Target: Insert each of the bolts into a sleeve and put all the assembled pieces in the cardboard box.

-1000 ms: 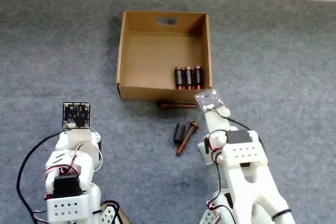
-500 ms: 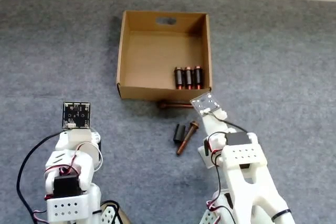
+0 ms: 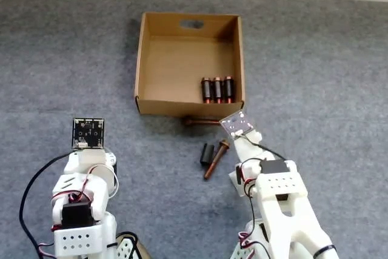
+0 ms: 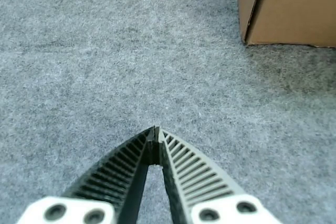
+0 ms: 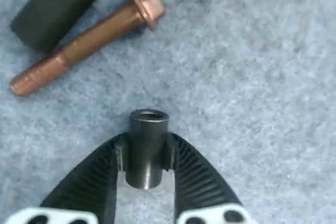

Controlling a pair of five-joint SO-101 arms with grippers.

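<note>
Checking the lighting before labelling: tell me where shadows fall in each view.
High view: the cardboard box throws a soft shadow beyond its left wall. Left wrist view: carpet darkens along the box's base. Right wrist view: a faint shadow beside the loose bolt.

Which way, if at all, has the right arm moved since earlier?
Yes: the right arm has pulled back from the cardboard box, toward its base and the loose bolt.

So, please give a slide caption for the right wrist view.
Right gripper shut on a black sleeve, with a copper bolt and a second sleeve lying on the grey carpet.
</note>
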